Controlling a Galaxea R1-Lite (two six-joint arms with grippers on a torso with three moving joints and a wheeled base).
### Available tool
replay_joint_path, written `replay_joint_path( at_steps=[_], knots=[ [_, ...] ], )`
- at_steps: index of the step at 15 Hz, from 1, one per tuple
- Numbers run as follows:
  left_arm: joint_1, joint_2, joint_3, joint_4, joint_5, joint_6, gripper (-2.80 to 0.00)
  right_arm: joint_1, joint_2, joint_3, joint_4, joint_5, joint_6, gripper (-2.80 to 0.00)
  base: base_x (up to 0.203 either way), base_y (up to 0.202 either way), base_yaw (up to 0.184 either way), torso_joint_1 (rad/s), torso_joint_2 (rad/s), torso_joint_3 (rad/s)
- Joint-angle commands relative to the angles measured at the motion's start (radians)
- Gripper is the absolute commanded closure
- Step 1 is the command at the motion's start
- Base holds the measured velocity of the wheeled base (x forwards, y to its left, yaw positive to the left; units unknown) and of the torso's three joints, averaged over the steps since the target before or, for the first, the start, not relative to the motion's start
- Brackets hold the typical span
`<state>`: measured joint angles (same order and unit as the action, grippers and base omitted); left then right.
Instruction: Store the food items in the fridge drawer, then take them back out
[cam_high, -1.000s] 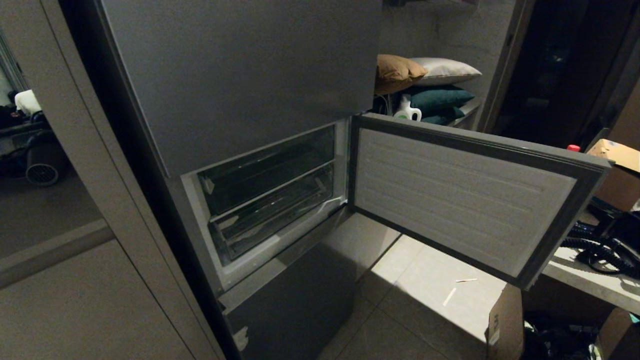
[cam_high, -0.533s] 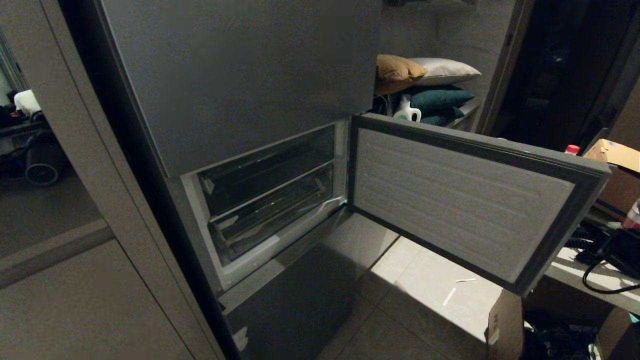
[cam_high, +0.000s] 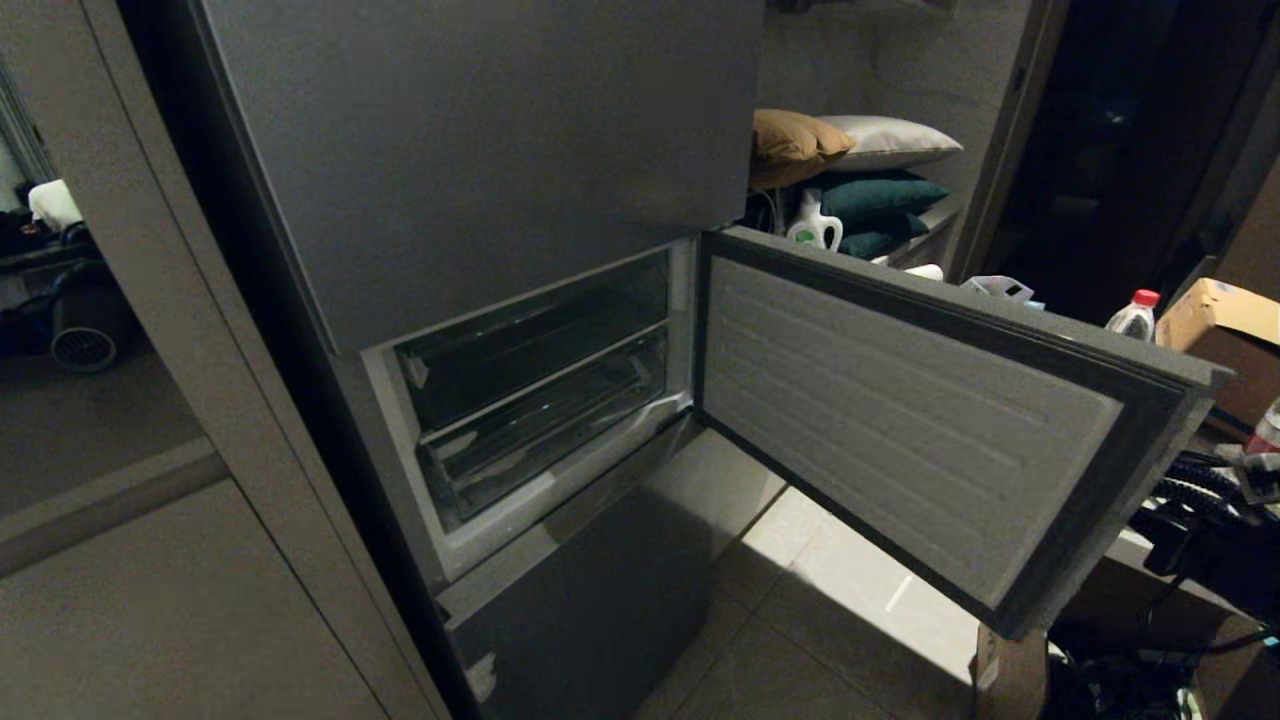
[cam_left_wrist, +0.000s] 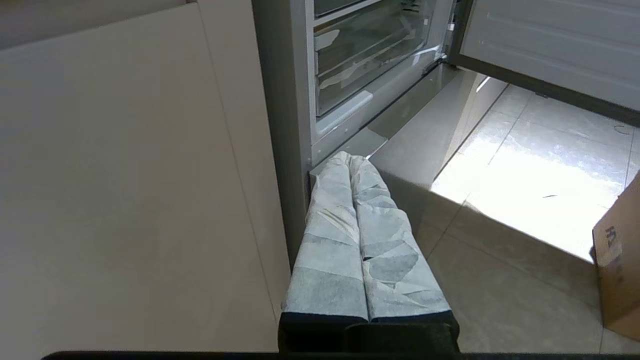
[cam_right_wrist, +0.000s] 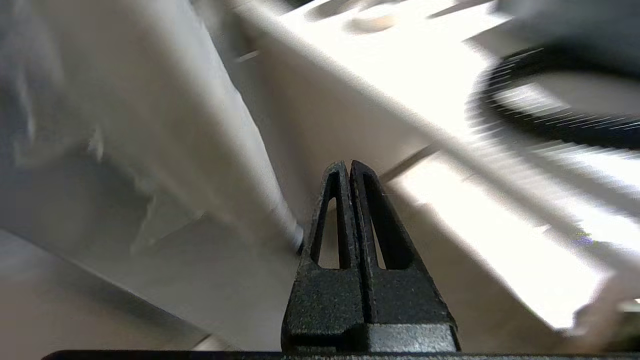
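Note:
The grey fridge's middle door (cam_high: 900, 420) stands open to the right. Inside, two clear fridge drawers (cam_high: 540, 395) sit one above the other, both pushed in; they also show in the left wrist view as drawers (cam_left_wrist: 370, 55). No food items are in view. My left gripper (cam_left_wrist: 350, 157), wrapped in pale cloth, is shut and empty, low beside the fridge's bottom corner. My right gripper (cam_right_wrist: 348, 165) is shut with nothing in it, close to a grey panel. Only the right arm's dark cabling (cam_high: 1200, 510) shows in the head view, behind the door's free end.
A clear water bottle (cam_high: 1133, 318) and a cardboard box (cam_high: 1215, 320) stand on the ledge behind the door. Pillows (cam_high: 850, 170) and a white jug (cam_high: 812, 222) fill a shelf beyond. Another cardboard box (cam_high: 1010, 670) stands on the tiled floor under the door.
The open door's free end has swung toward me, uncovering the bottle and other things behind it. The right arm's cabling has shifted at the right edge. The left arm has not moved.

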<state>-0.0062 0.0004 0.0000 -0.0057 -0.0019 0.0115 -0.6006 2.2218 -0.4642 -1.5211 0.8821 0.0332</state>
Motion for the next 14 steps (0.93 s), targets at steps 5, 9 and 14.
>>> replay_joint_path(
  at_steps=[5,9,14],
  knots=[
    [0.0,0.001,0.0,0.0,-0.003,0.002,0.0,0.105,-0.284,0.226,-0.009,0.049,0.003,0.0,0.0,0.0,0.0,0.0,0.0,0.0],
    [0.0,0.001,0.0,0.007,-0.004,0.019,0.0,0.341,-0.364,0.288,-0.009,0.015,0.001,0.0,0.0,0.0,0.0,0.0,0.0,0.0],
    [0.0,0.001,0.0,0.008,-0.009,0.036,0.0,0.766,-0.257,0.133,-0.009,-0.409,0.006,0.0,0.0,0.0,0.0,0.0,0.0,0.0]
  ],
)
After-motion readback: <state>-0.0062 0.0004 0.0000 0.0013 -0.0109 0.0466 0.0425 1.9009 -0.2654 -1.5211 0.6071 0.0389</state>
